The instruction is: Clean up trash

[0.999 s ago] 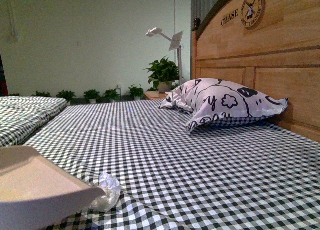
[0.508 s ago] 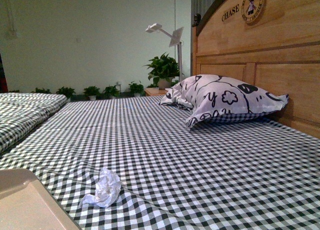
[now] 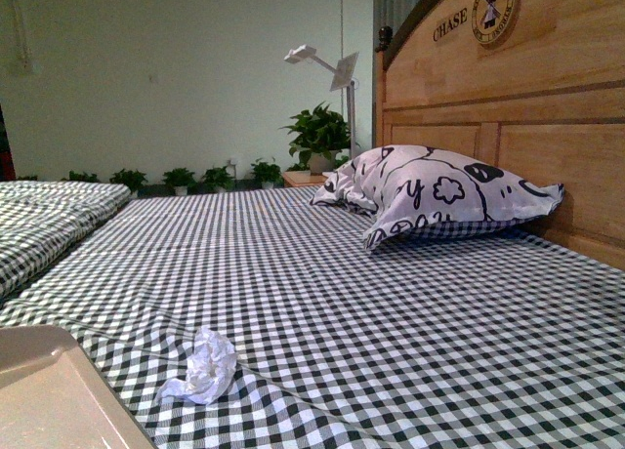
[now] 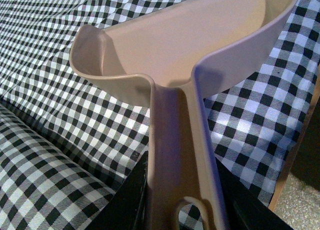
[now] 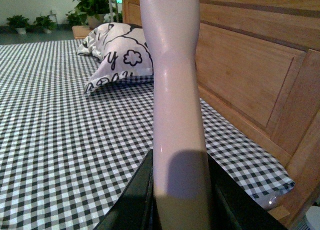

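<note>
Beige dustpan (image 4: 185, 50) clamped in left gripper (image 4: 185, 190), tissue (image 3: 203, 364) near; right gripper (image 5: 180, 195) apparently clamps handle (image 5: 172, 90)

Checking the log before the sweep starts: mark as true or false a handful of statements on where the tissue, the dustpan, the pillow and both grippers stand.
1. The tissue wad lies on the checked sheet, outside the dustpan. True.
2. The dustpan holds the wad. False: its tray shows bare in the left wrist view.
3. The left gripper is shut on the dustpan's handle. True.
4. The right gripper is empty. False: it is shut on a pale handle.
5. The wad touches the pillow. False: they lie far apart on the sheet.
</note>
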`<state>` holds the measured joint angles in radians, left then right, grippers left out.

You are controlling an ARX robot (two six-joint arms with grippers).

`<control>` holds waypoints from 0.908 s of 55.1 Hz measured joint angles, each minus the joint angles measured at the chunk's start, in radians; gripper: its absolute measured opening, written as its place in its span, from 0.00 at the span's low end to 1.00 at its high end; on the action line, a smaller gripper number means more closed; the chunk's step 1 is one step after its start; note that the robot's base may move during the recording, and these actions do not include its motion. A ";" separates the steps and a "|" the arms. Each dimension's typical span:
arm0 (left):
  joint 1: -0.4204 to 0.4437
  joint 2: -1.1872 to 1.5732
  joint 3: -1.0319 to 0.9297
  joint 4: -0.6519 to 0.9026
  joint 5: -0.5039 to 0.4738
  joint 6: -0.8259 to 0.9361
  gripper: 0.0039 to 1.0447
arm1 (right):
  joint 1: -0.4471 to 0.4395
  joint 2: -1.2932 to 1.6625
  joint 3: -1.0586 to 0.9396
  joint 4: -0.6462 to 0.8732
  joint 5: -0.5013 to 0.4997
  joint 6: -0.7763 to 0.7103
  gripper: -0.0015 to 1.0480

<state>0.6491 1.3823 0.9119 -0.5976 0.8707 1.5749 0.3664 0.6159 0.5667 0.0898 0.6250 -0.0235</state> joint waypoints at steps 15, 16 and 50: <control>0.000 0.005 -0.004 -0.004 -0.010 0.010 0.27 | 0.000 0.000 0.000 0.000 0.000 0.000 0.21; 0.000 0.005 -0.004 -0.004 -0.010 0.010 0.27 | 0.000 0.000 0.000 0.000 0.000 0.000 0.21; 0.000 0.005 -0.004 -0.004 -0.010 0.014 0.27 | 0.045 0.154 0.198 -0.438 -0.127 0.114 0.21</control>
<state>0.6487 1.3876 0.9077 -0.6018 0.8604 1.5894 0.4114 0.7700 0.7650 -0.3485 0.4980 0.0906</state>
